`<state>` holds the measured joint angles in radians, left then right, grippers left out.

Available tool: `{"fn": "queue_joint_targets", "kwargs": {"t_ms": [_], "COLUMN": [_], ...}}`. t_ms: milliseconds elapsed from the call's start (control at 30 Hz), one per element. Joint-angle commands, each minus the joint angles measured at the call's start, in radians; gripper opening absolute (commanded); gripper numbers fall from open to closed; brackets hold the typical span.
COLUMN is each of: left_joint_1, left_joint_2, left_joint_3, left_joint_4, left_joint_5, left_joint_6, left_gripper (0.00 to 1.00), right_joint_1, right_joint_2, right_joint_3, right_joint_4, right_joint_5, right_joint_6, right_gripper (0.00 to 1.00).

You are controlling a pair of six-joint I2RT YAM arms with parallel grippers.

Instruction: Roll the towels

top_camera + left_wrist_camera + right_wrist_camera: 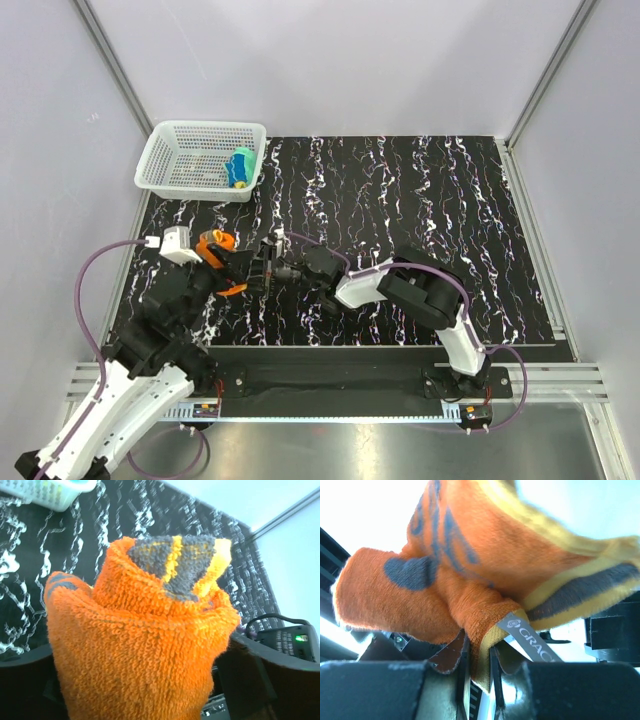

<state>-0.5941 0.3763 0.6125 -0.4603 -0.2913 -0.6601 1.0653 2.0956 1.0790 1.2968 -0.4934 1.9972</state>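
Observation:
The orange towel (216, 247) is rolled up and held above the table's left front part. My left gripper (232, 268) is closing around the roll, which fills the left wrist view (140, 645), grey and yellow stripes at its top. My right gripper (268, 270) is shut on a hem of the same towel (485, 645), next to a grey label (527, 640). The yellow and teal towel (240, 167) lies rolled in the white mesh basket (170, 175).
The basket stands at the table's far left corner. The black marbled mat (420, 200) covers the table. Grey walls and metal posts close in the back and sides. Purple cables hang by both arms.

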Motion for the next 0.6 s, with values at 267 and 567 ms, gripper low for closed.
{"fn": "queue_joint_targets", "kwargs": {"t_ms": [267,567], "left_joint_1": [0.0,0.0], "left_joint_2": [0.056,0.265], "left_joint_3": [0.099,0.395], "left_joint_4": [0.011,-0.267], "left_joint_5": [0.055,0.021], "left_joint_6": [0.094,0.126], "left_gripper": [0.13,0.04], "right_joint_1": [0.042,-0.063], "right_joint_2": [0.026,0.003], "right_joint_3": [0.087,-0.09], "right_joint_4": [0.271,0.269], "right_joint_5": [0.03,-0.057], "right_joint_6": [0.52,0.345], "right_gripper": [0.2,0.81]}}
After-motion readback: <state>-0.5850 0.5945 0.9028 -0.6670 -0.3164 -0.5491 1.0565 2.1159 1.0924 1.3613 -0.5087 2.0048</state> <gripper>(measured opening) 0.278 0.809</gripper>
